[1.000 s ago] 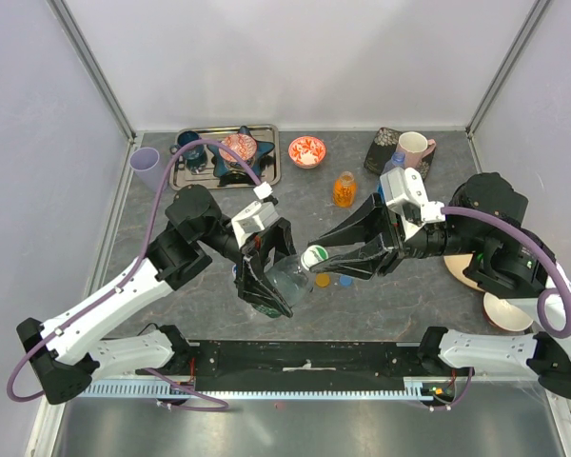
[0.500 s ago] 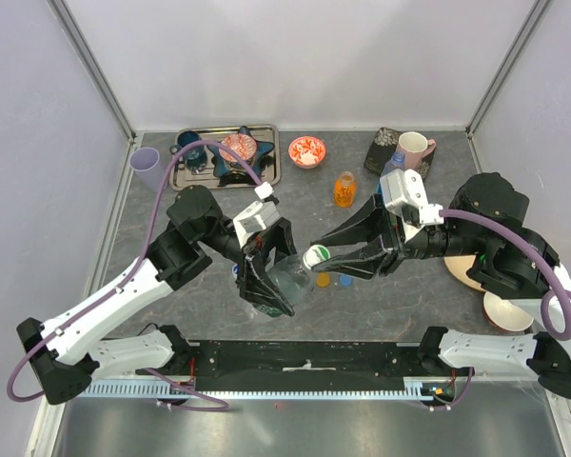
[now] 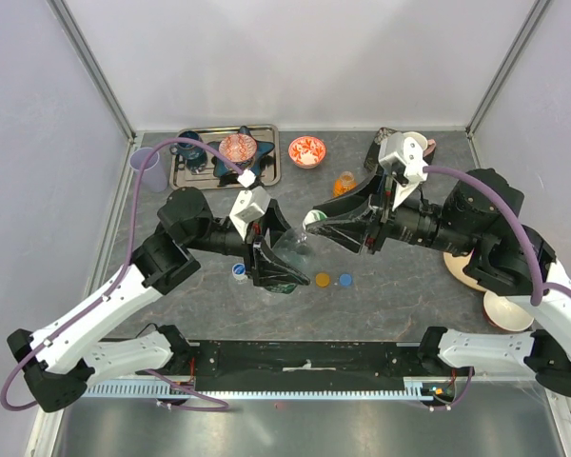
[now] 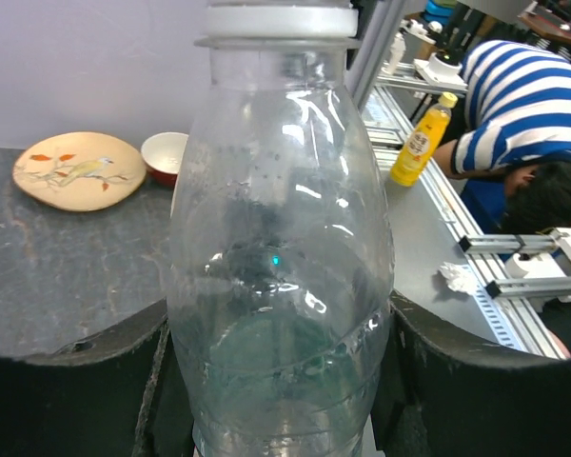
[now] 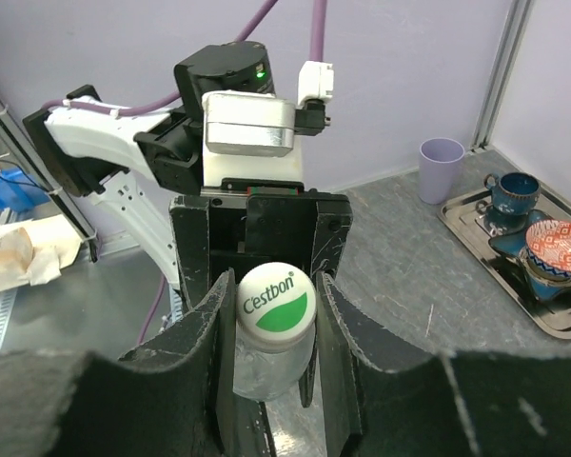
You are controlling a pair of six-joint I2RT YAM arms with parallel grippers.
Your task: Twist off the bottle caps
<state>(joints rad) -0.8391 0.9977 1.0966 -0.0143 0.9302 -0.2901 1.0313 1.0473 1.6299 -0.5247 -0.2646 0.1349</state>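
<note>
– Grey table (image 3: 409, 295), lilac walls behind. Where is the bottle, and what could go wrong from here?
– Bottle (image 3: 290, 249) hangs tilted above the table's middle, off the surface, with its white-and-green cap (image 5: 277, 297) on. As a judgement: the thin bottle could turn along with the cap when it is twisted, so the thread would not loosen. The smooth cap could also slip between the fingers. Once free, it could drop and roll toward the orange cap (image 3: 322, 280) and blue cap (image 3: 344, 280) lying loose below.
– How do the grippers stand?
– Left gripper (image 3: 274, 259) is clamped around the bottle's clear body, holding it up. Right gripper (image 5: 276, 286) is closed narrowly on the cap, one finger touching each side.
</note>
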